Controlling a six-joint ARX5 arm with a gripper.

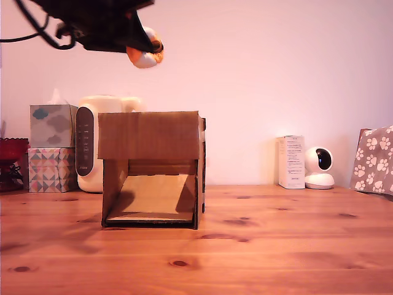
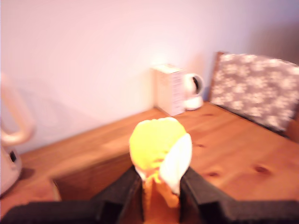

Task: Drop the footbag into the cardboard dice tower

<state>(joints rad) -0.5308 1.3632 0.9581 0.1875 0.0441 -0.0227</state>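
Observation:
My gripper (image 1: 146, 54) hangs high in the exterior view's upper left, shut on the footbag (image 1: 145, 57), whose orange and white panels poke out past the black fingers. The wrist view shows the footbag (image 2: 161, 154) close up, yellow, white and orange, squeezed between the two black fingers (image 2: 202, 189). The cardboard dice tower (image 1: 151, 167) stands on the wooden table (image 1: 276, 246) directly below the gripper, its front opening showing a sloped ramp. In the blurred wrist view the tower's top edge (image 2: 88, 179) lies just under the ball.
Two patterned tissue boxes (image 1: 51, 147) and a cream kettle (image 1: 98, 138) stand behind the tower at the exterior view's left. A small white carton (image 1: 291, 161), a white camera (image 1: 319, 167) and a paw-print bag (image 1: 373, 160) sit at the right.

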